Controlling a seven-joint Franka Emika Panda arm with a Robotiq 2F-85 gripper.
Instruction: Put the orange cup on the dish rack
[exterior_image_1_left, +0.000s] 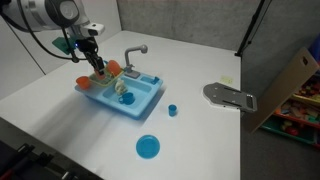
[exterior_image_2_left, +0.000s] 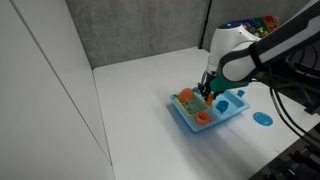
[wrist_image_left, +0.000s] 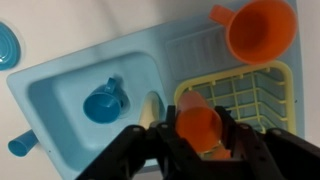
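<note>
The end effector (wrist_image_left: 199, 129) has its 2 dark fingers pressed against either side of the small orange plastic cup (wrist_image_left: 198, 120), so it looks clamped on that cup, which hangs clear of everything else. The cup's long axis seems to run roughly along the fingers; its exact tilt cannot be told. Directly beneath the end effector, and spreading to 1 side of it, lies the yellow-green slotted dish rack (wrist_image_left: 250, 95) of the blue plastic toy sink unit (wrist_image_left: 60, 75). The cup hangs over the rack's edge nearest the basin, so the coming move likely needs a short shift towards the rack's middle, then a descent. Beyond the rack lies a larger orange handled cup (wrist_image_left: 262, 30).
</note>
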